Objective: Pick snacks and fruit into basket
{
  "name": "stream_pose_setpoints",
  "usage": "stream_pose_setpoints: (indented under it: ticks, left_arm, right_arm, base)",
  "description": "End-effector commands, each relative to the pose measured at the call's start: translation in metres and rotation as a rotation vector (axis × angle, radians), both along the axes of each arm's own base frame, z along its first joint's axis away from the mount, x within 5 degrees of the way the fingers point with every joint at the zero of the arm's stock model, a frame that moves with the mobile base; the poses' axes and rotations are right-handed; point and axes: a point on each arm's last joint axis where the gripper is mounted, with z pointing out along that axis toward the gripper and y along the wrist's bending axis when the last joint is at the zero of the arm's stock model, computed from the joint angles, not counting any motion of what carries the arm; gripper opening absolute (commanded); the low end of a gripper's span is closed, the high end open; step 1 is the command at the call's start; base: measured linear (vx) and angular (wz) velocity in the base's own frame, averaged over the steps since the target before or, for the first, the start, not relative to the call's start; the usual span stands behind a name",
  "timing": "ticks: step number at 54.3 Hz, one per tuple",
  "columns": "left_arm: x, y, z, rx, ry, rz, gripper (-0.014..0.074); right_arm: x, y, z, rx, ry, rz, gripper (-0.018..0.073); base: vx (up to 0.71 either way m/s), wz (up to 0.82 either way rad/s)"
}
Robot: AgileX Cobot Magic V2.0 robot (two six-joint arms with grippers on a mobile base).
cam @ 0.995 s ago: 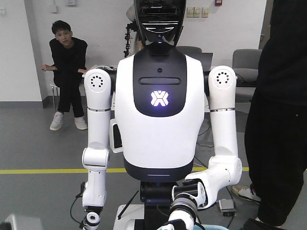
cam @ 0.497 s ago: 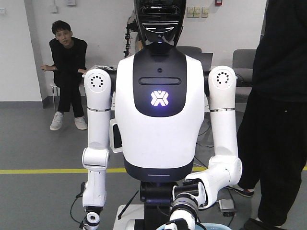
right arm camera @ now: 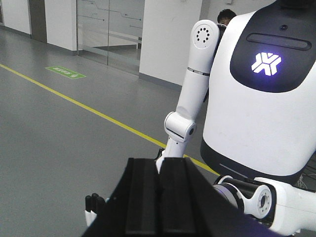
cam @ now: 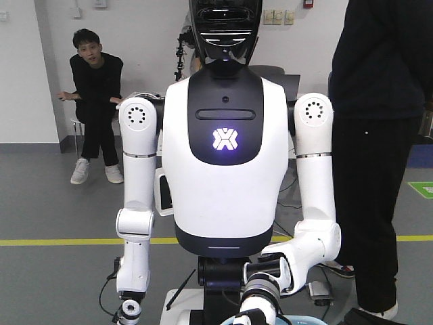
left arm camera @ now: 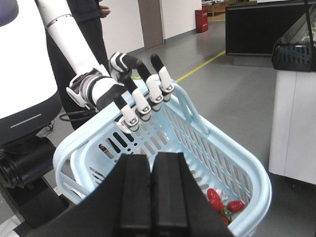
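Observation:
The pale blue basket (left arm camera: pixel 253 174) fills the left wrist view, hanging by its handle (left arm camera: pixel 189 105) from the white humanoid's black-tipped hand (left arm camera: pixel 141 97). Red berry shapes with a bit of white wrapping (left arm camera: pixel 217 200) lie in its bottom right corner; I cannot tell whether they belong to the snacks. The fruit is out of view. My left gripper (left arm camera: pixel 153 158) hovers over the basket's near rim, jaws pressed together with nothing between them. My right gripper (right arm camera: pixel 159 161) is also shut and empty, pointing at the floor beside the humanoid.
The white humanoid robot (cam: pixel 226 169) stands directly ahead. A person in black (cam: pixel 379 135) stands close at its right side; another sits by the back wall (cam: pixel 95 88). A white display counter (left arm camera: pixel 294 123) is right of the basket. A yellow line (cam: pixel 61 241) crosses the grey floor.
The standing person in black has stepped left, closer to the humanoid. The humanoid and its arms have not moved.

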Motion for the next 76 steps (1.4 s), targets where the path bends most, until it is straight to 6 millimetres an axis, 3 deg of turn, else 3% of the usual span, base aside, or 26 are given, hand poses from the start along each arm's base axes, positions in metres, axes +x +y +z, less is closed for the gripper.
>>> stream_pose_setpoints:
  ticks: [1,19,40,63,76]
  left_arm:
    - [-0.001,0.001,0.008,-0.075,-0.067,0.002,0.0000]
    - [-0.005,0.000,-0.007,0.057,-0.006,-0.045,0.0000]
    - [-0.004,0.004,-0.006,0.068,-0.021,-0.026,0.0000]
    - [-0.001,0.053,0.004,0.109,-0.179,0.395,0.0000]
    - [-0.009,0.071,0.000,0.101,-0.143,0.583,0.0000]
  right_arm:
    - [0.002,-0.003,0.012,0.015,-0.054,-0.037,-0.0008]
    - [0.002,-0.003,0.012,0.015,-0.054,-0.037,-0.0008]
    - [0.002,-0.003,0.012,0.015,-0.053,-0.036,-0.0008]
    - [0.002,-0.003,0.012,0.015,-0.054,-0.037,-0.0008]
    - [0.002,-0.003,0.012,0.015,-0.053,-0.036,-0.0008]
  base:
    - [0.00,0.00]
    - [0.00,0.00]
    - [0.00,0.00]
    - [0.00,0.00]
    - [0.00,0.00]
